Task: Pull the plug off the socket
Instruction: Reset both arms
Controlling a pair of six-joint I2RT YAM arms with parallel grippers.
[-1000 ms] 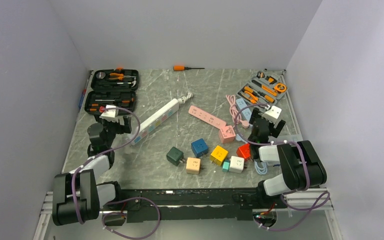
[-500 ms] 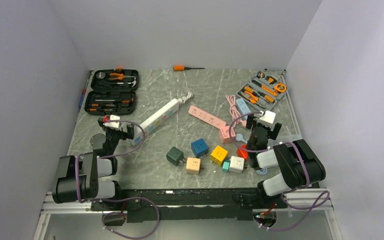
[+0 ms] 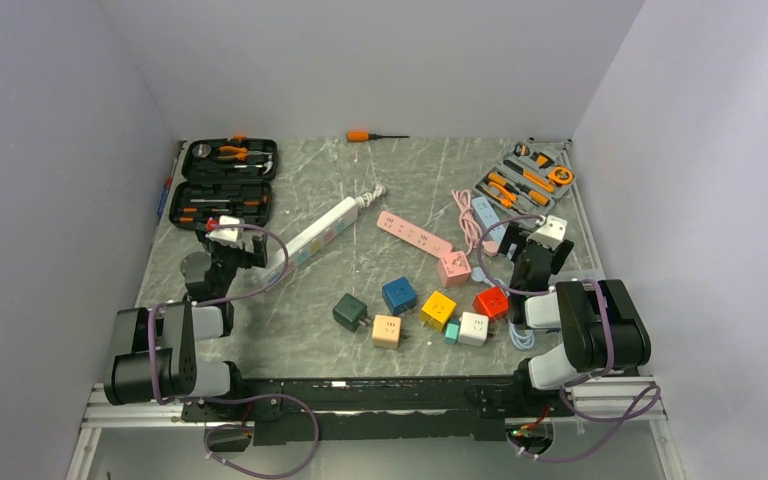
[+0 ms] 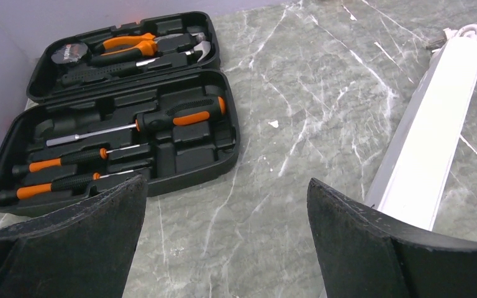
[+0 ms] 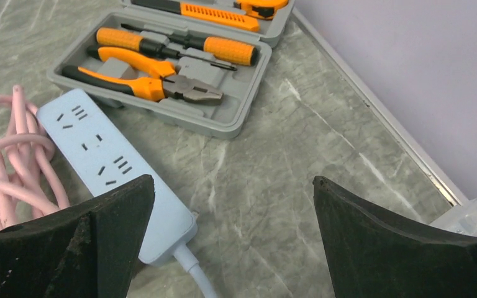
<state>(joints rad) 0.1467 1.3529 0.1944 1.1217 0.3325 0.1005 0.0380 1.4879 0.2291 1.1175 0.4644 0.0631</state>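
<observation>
Two pincers stand spread to their widest above the grey marbled tabletop (image 3: 360, 190), and neither has hold of anything. The left pincer (image 4: 225, 186) looks at an open black tool case (image 4: 124, 124) of orange-handled screwdrivers, with a white power strip (image 4: 431, 130) lying just to its right. The right pincer (image 5: 232, 183) looks at a grey tool case (image 5: 180, 74) holding orange pliers, with a pale blue power strip (image 5: 109, 161) and a coiled pink cord (image 5: 6, 167) on its left. From above, the pink cube plug (image 3: 453, 267) sits against the near end of the pink power strip (image 3: 415, 233), right of centre and apart from both pincers. Nearer the arms lie loose cube adapters: dark green (image 3: 350, 311), blue (image 3: 399, 295), yellow (image 3: 438, 309), red (image 3: 489, 302), peach (image 3: 387, 330) and white (image 3: 473, 328). Coloured markings along the white strip are too small to read.
</observation>
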